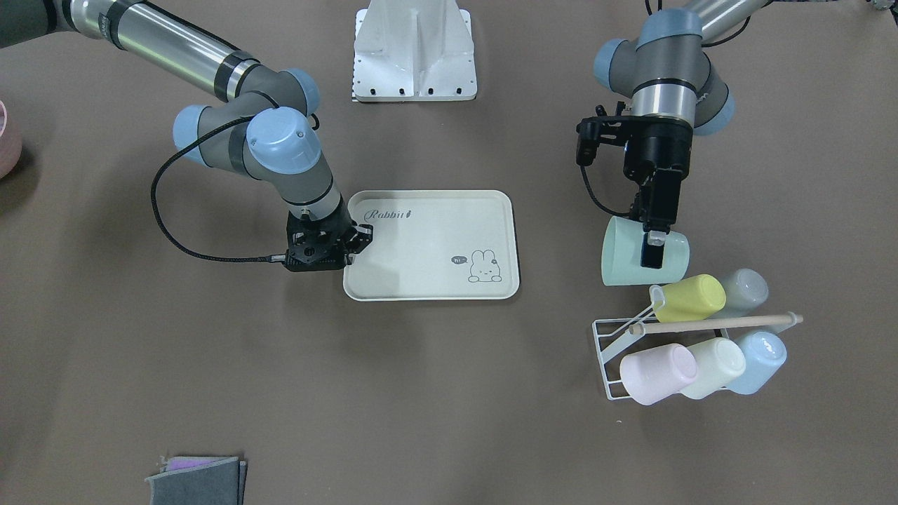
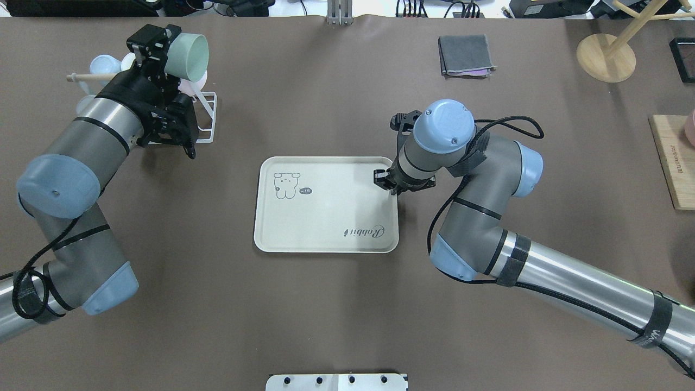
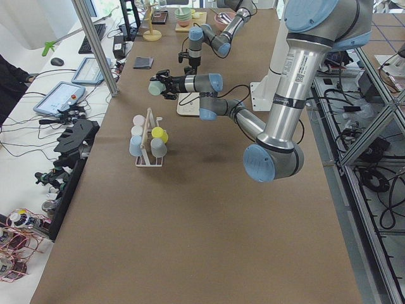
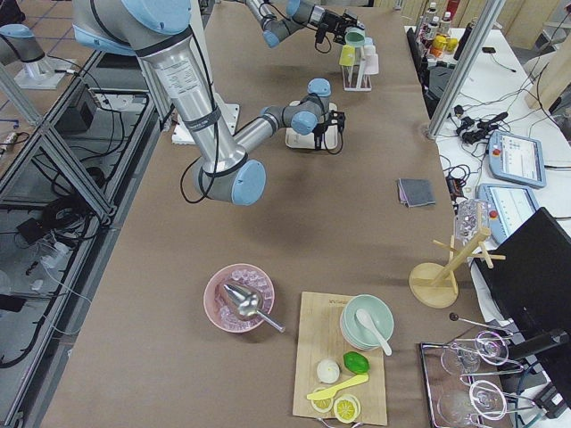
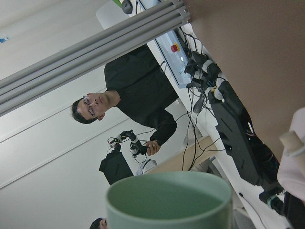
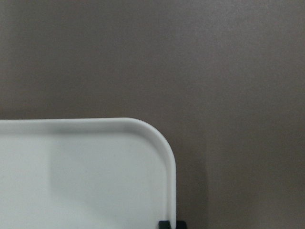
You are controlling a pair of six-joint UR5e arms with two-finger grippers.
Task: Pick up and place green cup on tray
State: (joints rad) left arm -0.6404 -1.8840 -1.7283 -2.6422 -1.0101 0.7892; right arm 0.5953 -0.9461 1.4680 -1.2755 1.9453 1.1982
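Green cup [image 1: 621, 254] sits sideways in the left gripper [image 1: 654, 245], fingers closed on its wall, aloft beside the rack [image 1: 744, 322], well apart from the tray [image 1: 421, 245] — pinch on a slick wall could slip mid-carry and drop it short.

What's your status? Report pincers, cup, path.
Left pincer shut on green cup, tilted, lifted clear of rack. Right pincer at tray rim, grip unclear. Tray bare; path looks open.

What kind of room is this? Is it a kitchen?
Probably a robot lab, not a kitchen: a left arm and a right arm work at a table, and a control tablet with a red button sits among loose cables.
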